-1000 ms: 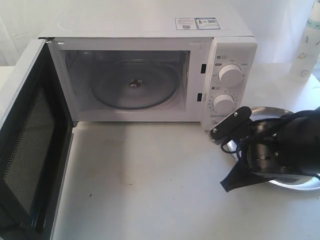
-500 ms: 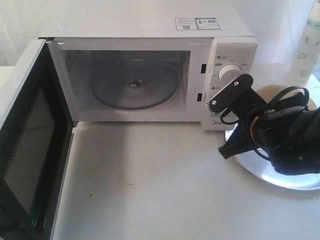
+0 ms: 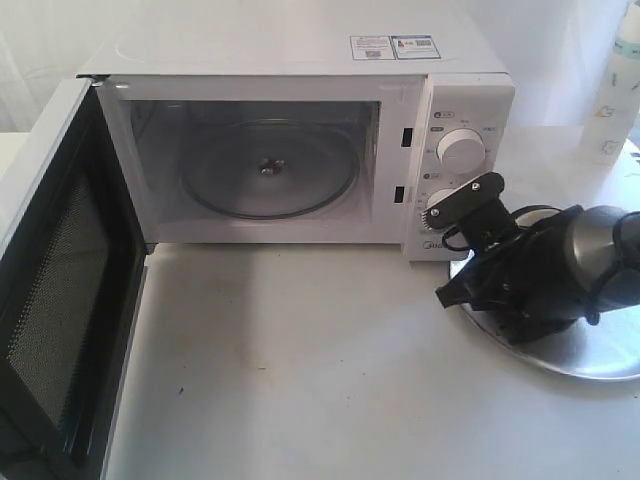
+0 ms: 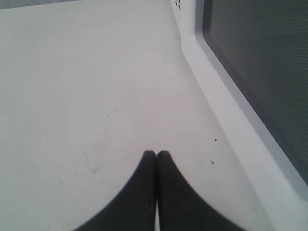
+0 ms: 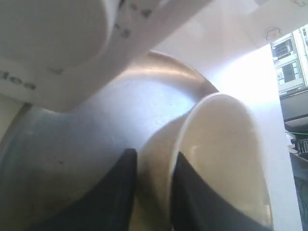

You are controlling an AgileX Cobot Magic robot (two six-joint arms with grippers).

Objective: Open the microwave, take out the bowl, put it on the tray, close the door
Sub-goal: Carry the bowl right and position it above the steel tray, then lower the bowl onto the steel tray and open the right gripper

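Lowered since before, right gripper [image 5: 154, 155] pinches the bowl [image 5: 226, 159], tipped mouth-sideways over the tray [image 3: 600, 365] on the white table [image 3: 300, 350]; left gripper [image 4: 156, 154] fingers together.

Bright washed-out light; glare on tray [image 3: 592, 362]

Table [image 3: 300, 360]: white, matte surface that carries everything in view. Faint brownish smudging across its middle in the exterior view; one small dark speck [image 3: 181, 390] nearer the front. The left wrist view shows a few more tiny dark specks [image 4: 215, 140].

Bottle [image 3: 618, 90]: pale, upright, at the far right rear of the table, partly cut off by the frame edge. Blue-green marking near its top; print too small to read.

Backdrop [image 3: 40, 50]: plain white behind the table.

Building [image 5: 288, 62]: seen at the edge of the right wrist view, with rows of windows.
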